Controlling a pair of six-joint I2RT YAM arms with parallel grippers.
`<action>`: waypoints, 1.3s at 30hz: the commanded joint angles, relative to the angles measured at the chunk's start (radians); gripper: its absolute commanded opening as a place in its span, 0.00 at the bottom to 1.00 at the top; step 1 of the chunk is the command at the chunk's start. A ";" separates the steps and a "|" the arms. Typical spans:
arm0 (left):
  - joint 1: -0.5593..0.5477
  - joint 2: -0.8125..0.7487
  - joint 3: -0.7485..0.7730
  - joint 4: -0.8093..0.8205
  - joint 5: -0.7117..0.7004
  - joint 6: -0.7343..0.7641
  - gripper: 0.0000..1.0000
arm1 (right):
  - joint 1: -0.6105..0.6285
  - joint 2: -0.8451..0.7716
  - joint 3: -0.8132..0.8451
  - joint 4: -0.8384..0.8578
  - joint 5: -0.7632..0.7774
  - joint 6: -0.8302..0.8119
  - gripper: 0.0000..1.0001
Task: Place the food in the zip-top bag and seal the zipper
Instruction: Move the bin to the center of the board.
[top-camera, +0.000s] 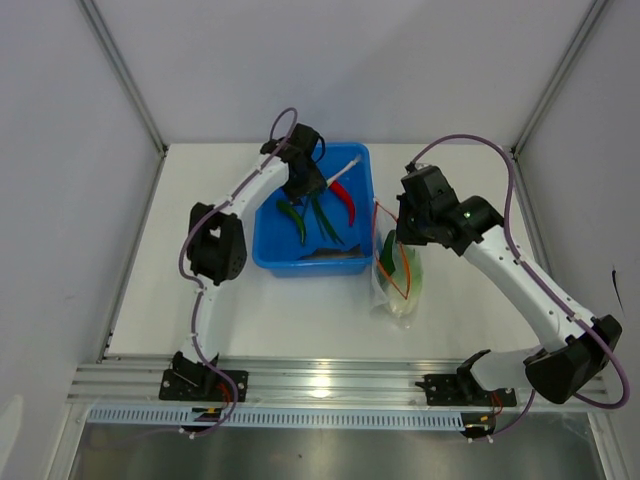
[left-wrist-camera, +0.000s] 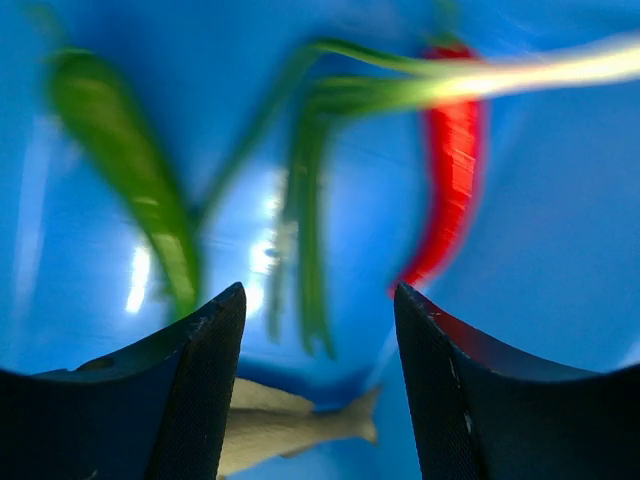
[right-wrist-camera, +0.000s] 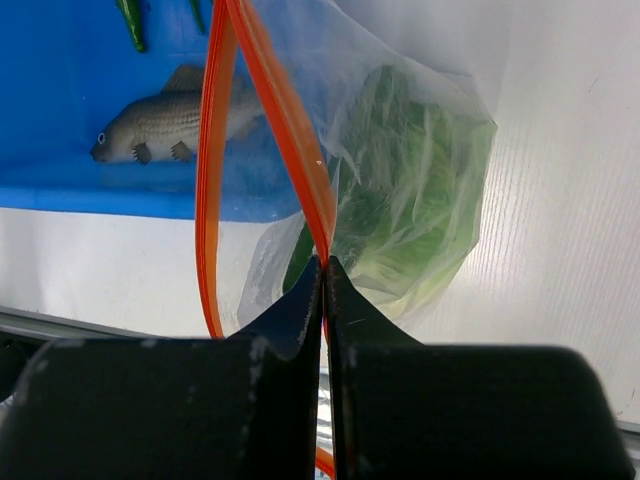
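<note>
With the right jaws pinching the zipper (right-wrist-camera: 214, 150) to hold the bag (right-wrist-camera: 445, 110), cabbage (right-wrist-camera: 420, 200) inside, open on the desk (top-camera: 300, 310) beside the bin (top-camera: 272, 262), the left jaws, spread above the green onion, should centre over it and close mid-length.

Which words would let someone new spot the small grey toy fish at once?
Start at the blue plastic bin on the white table. Inside it, along the wall nearest the arm bases, lies the small grey speckled toy fish. It is the only grey, finned item there; its neighbours are long green pods and a red chili.
</note>
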 joint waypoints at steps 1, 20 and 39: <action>-0.058 0.012 0.083 0.081 0.057 0.046 0.63 | -0.007 -0.035 -0.006 0.005 0.017 -0.006 0.00; -0.204 -0.064 -0.105 0.127 0.034 0.058 0.61 | -0.023 -0.108 -0.051 -0.011 0.011 0.002 0.00; -0.244 -0.459 -0.800 0.329 0.072 0.055 0.15 | -0.036 -0.150 -0.063 -0.019 0.016 0.003 0.00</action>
